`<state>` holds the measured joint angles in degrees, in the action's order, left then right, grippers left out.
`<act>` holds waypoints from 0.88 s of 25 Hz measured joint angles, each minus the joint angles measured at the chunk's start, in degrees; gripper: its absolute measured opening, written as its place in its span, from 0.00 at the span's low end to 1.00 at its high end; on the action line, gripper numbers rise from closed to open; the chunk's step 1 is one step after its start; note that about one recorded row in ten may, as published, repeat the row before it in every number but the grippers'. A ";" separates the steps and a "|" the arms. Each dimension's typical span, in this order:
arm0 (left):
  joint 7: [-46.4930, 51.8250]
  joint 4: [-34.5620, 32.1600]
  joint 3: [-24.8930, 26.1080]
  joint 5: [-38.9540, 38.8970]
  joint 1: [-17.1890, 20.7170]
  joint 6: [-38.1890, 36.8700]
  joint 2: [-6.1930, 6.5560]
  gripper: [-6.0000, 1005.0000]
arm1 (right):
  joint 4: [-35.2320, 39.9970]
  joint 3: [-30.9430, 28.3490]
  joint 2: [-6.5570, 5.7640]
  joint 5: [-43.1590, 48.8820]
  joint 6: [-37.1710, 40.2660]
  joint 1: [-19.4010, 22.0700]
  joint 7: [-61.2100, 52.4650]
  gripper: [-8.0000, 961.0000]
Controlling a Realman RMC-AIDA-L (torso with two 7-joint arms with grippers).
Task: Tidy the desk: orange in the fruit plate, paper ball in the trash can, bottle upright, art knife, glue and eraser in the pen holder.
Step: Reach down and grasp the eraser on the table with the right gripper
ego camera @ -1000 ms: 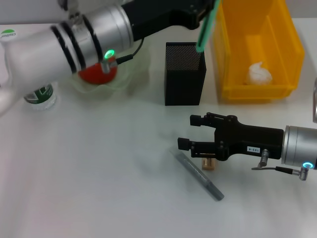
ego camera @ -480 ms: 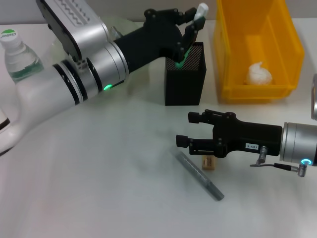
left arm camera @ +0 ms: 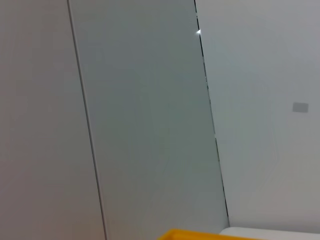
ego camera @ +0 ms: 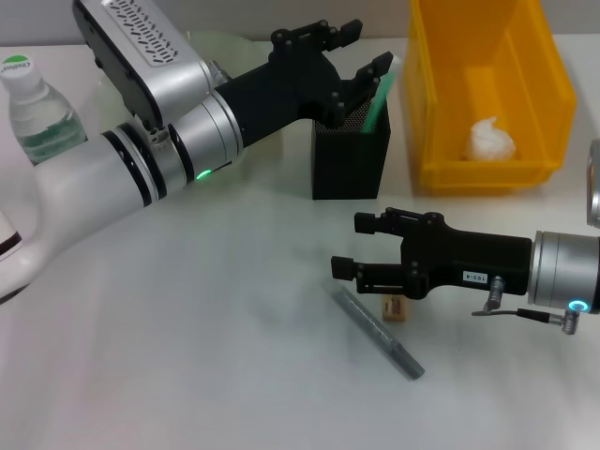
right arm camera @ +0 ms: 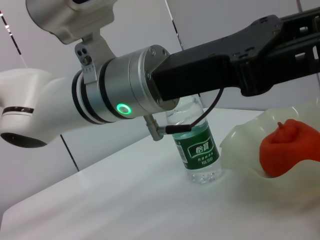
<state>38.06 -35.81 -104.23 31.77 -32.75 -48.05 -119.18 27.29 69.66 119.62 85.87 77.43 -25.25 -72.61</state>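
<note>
Glue, a green stick, stands in the black mesh pen holder, leaning with its top toward the yellow bin and its lower end down inside the holder, so its long axis runs steeply up and tilted. The left end effector hovers just above the pen holder's rim with its fingers slightly parted and clear of the stick, which lies just beside the finger on the bin side. On the worktop in front of the pen holder, the grey art knife lies flat, its long axis running diagonally from near the holder toward the front edge, away from it. The small tan eraser sits just beside the knife's middle, on the side nearer the bin. The right end effector hangs low over the worktop in front of the pen holder, fingers parted wide and holding nothing; the eraser lies just below its lower finger and the knife's near end just under its tips. The paper ball rests in the yellow trash can beside the pen holder. The bottle stands upright next to the fruit plate, which holds the orange.
</note>
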 joint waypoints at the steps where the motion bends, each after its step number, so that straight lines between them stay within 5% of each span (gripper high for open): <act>1: 0.10 -0.10 -0.01 -0.01 0.09 -0.05 0.00 0.32 | -0.02 0.03 0.00 0.00 0.00 0.03 0.00 0.88; 10: 3.35 -5.70 -0.04 0.59 4.36 -8.12 0.75 0.69 | -0.05 -0.18 0.00 0.00 0.63 0.65 -0.01 0.88; 14: 7.60 -8.98 2.04 3.59 7.56 -18.05 1.66 0.70 | -0.05 -0.42 0.00 0.00 0.94 0.73 -0.01 0.88; 22: 27.93 -14.13 19.42 23.97 12.55 -41.38 3.74 0.72 | 0.20 -0.51 -0.03 0.00 1.45 0.50 -0.01 0.88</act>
<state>65.99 -49.94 -84.81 55.74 -20.20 -89.43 -115.44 27.49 69.15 119.59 85.87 78.88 -24.75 -72.62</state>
